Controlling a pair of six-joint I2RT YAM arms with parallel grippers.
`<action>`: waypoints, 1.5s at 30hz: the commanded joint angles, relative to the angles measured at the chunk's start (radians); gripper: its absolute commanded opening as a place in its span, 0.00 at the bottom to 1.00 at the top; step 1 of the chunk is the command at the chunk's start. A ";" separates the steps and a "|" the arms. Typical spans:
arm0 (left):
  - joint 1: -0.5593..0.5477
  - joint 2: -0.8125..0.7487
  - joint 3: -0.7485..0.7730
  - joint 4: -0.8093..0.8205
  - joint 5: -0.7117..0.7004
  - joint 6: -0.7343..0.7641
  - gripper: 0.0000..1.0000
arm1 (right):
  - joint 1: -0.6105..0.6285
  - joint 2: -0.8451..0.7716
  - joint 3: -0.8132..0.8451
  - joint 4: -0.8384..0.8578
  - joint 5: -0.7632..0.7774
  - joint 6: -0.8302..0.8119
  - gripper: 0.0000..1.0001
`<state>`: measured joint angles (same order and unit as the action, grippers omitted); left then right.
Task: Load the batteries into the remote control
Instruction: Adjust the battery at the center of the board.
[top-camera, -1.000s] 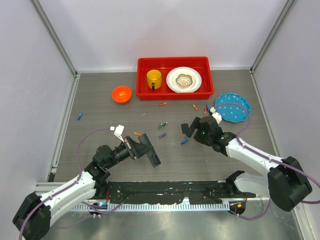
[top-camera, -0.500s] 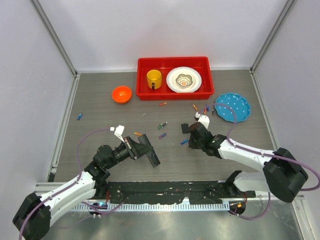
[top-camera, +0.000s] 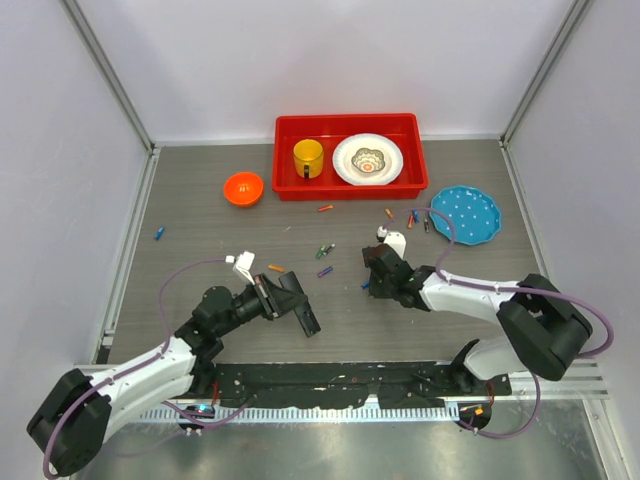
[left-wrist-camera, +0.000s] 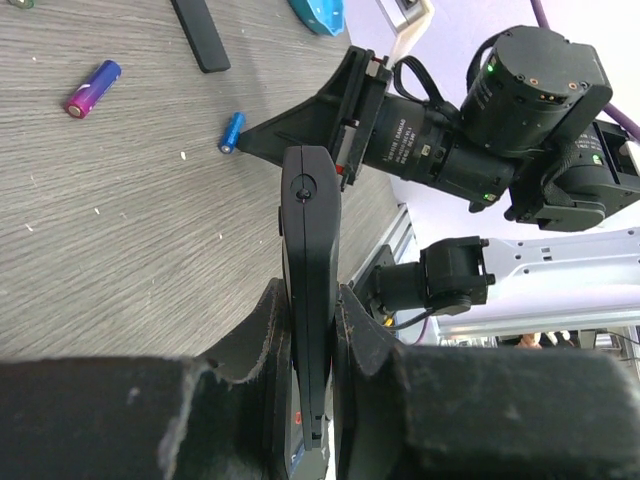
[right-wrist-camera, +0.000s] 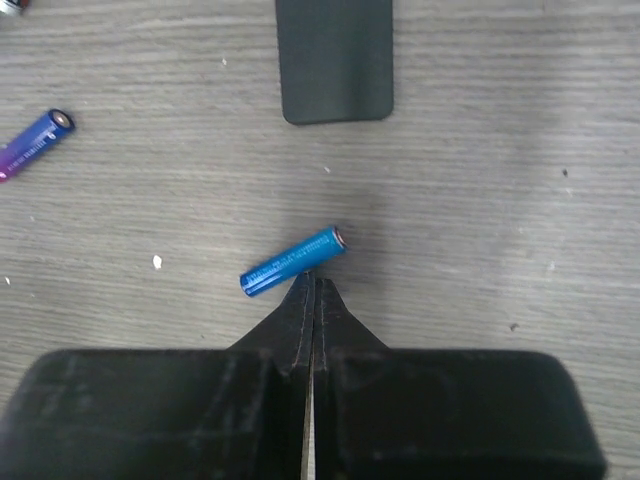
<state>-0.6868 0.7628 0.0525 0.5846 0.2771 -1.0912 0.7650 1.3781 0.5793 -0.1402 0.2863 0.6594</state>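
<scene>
Wood-grain laminate, grey and matte, covers the counter (top-camera: 200, 270). Far left on it lies a stray battery (top-camera: 159, 234), a tiny blue cylinder. Farther in, the left end effector (left-wrist-camera: 310, 320) is clenched on the remote (left-wrist-camera: 308, 220), a slim flat bar of glossy black plastic. It is pinched edge-on between two chunky, rough-surfaced black fingers (left-wrist-camera: 268, 335) and juts well past their tips. Behind sits a round orange bowl (top-camera: 243, 187). To its right a rectangular red plastic tray (top-camera: 348, 119) holds a yellow mug (top-camera: 308, 157) and a white plate (top-camera: 345, 150).

Mid-counter, small batteries (top-camera: 323, 249) lie scattered, among them a purple battery (right-wrist-camera: 35, 140) with a shiny foil wrap. A flat black slab (right-wrist-camera: 333, 60) with rounded corners lies on the grain nearby.

The right end effector (right-wrist-camera: 308, 285) is clenched on nothing: its wedge-shaped black fingers meet in a thin seam. Their point sits at the side of a blue battery (right-wrist-camera: 292, 262), which lies slantwise on the counter. Whether they touch is unclear. More batteries (top-camera: 412, 218) lie beyond, just beside a scalloped blue plate (top-camera: 466, 213) dotted white.
</scene>
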 joint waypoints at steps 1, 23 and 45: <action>-0.003 -0.006 0.029 0.066 0.002 0.014 0.00 | 0.008 0.058 0.059 0.018 0.025 -0.014 0.01; -0.003 -0.085 0.021 -0.006 -0.004 0.031 0.00 | -0.036 -0.109 -0.015 -0.036 0.093 -0.030 0.01; -0.003 -0.137 -0.002 -0.028 -0.007 0.031 0.00 | -0.035 0.024 0.136 -0.081 -0.090 -0.337 0.83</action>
<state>-0.6872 0.6434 0.0521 0.5537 0.2764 -1.0798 0.7288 1.3693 0.6769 -0.2039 0.2272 0.3813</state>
